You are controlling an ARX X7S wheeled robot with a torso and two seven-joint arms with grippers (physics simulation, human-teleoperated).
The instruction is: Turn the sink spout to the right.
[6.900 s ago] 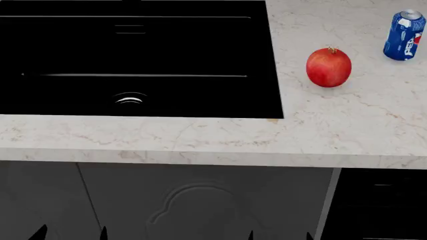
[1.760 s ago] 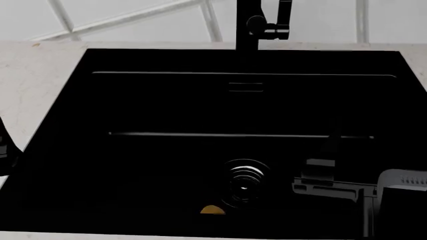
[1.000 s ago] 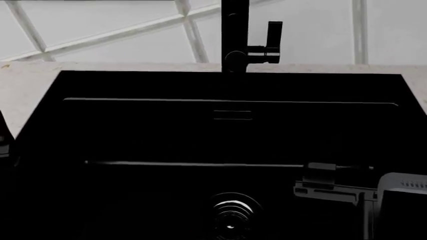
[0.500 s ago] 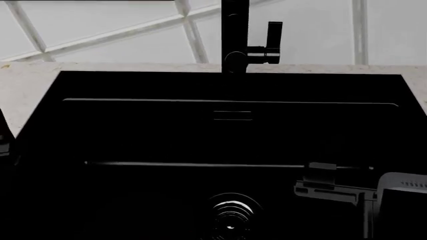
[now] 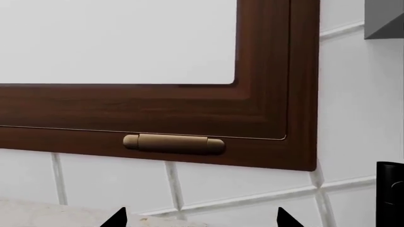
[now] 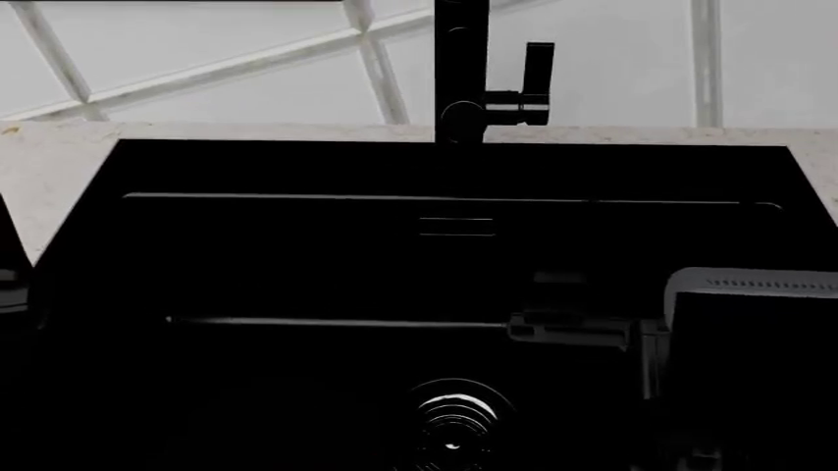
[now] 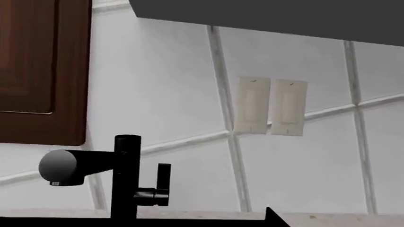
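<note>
The sink spout (image 7: 79,166) is a matte black arm branching off the top of the tall black post (image 7: 126,182). In the right wrist view its round end faces the camera. In the head view only the post (image 6: 461,69) shows; the spout is cut off above. The short lever handle (image 6: 539,67) stands right of the post. The sink (image 6: 301,265) is a glossy black basin with a ringed drain (image 6: 452,427). My right gripper (image 6: 563,304) hovers over the sink's right half, well short of the faucet, open and empty; one fingertip (image 7: 273,216) shows. My left gripper (image 5: 200,220) is open and empty, facing the wall.
White tiled wall behind the faucet with two wall switches (image 7: 271,106). A dark wood wall cabinet (image 5: 271,118) with a brass handle (image 5: 173,143) sits above the pale stone counter (image 6: 59,162). My left arm (image 6: 8,285) shows at the sink's left edge.
My right arm has moved up and to the left over the sink, closer to the faucet. The faucet has not moved; the left arm has moved slightly.
</note>
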